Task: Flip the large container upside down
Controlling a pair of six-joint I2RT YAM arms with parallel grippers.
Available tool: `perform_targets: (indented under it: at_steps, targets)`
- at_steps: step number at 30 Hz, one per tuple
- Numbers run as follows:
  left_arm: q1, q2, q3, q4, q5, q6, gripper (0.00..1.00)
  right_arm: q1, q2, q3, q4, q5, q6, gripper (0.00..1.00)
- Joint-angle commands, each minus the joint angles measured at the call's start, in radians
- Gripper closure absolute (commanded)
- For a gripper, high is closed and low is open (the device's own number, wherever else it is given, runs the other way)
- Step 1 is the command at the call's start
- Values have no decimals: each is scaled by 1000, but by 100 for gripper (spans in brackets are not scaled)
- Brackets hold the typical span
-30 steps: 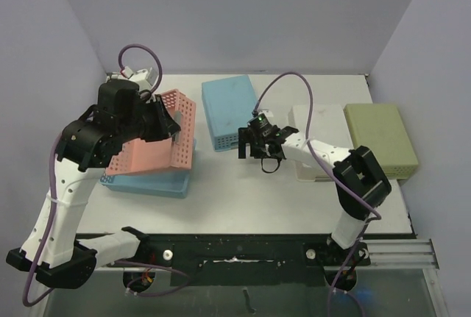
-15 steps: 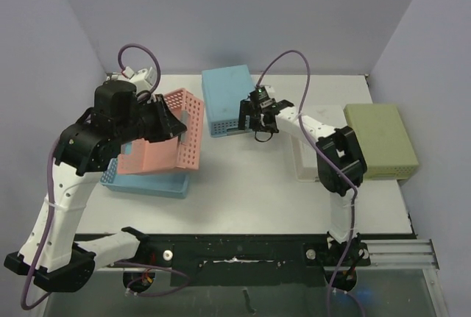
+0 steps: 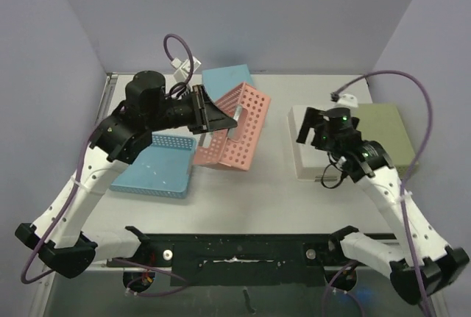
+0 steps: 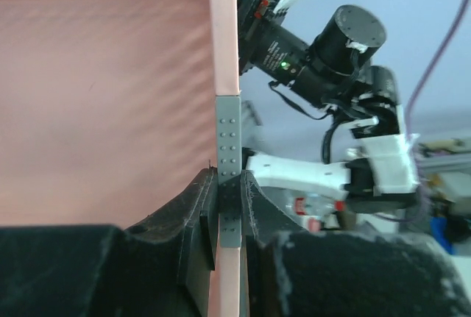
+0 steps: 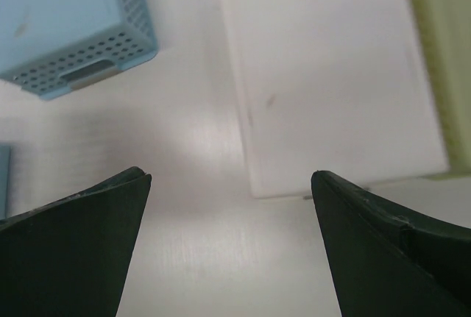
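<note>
A large pink perforated container [image 3: 239, 137] hangs tilted above the middle of the table, its open side facing left and slightly up. My left gripper [image 3: 213, 115] is shut on its rim. In the left wrist view the jaws [image 4: 228, 181] clamp the rim's grey strip, and the pink wall [image 4: 110, 111] fills the left. My right gripper [image 3: 315, 127] is open and empty above the left edge of a white upside-down container [image 3: 313, 162]. In the right wrist view the open gripper [image 5: 228, 177] hovers over bare table beside that white container [image 5: 331, 74].
A blue flat tray [image 3: 158, 166] lies at the left. A blue perforated basket [image 3: 224, 82] sits upside down at the back, also in the right wrist view [image 5: 66, 23]. A green container [image 3: 383, 140] sits at the right, beside the white one.
My left arm has carried the pink container off the blue tray, rightward to the table's middle. My right arm has pulled back from the blue basket to above the white container.
</note>
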Motion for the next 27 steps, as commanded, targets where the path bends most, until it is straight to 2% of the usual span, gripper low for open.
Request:
perform_targets:
  at_steps: [1, 4, 8, 13, 18, 22, 27]
  targets:
    - [-47, -14, -130, 527, 208, -253, 100, -108, -138, 73, -191, 132, -42, 2]
    - [-74, -13, -293, 932, 285, -451, 100, -140, -146, 170, -282, 171, -48, 2]
    - [-97, 14, -469, 1281, 312, -649, 100, -140, -130, 295, -346, 198, -41, 2]
    - [-102, 35, -595, 1508, 317, -786, 100, -141, -133, 354, -359, 216, -37, 2]
    - [-100, 59, -711, 1693, 305, -905, 100, -141, -137, 341, -365, 222, -24, 2]
    - [-100, 80, -786, 1810, 291, -982, 100, -141, -148, 321, -363, 225, -12, 2]
    - [-104, 87, -853, 1871, 278, -1015, 100, -142, -131, 318, -357, 226, -12, 2]
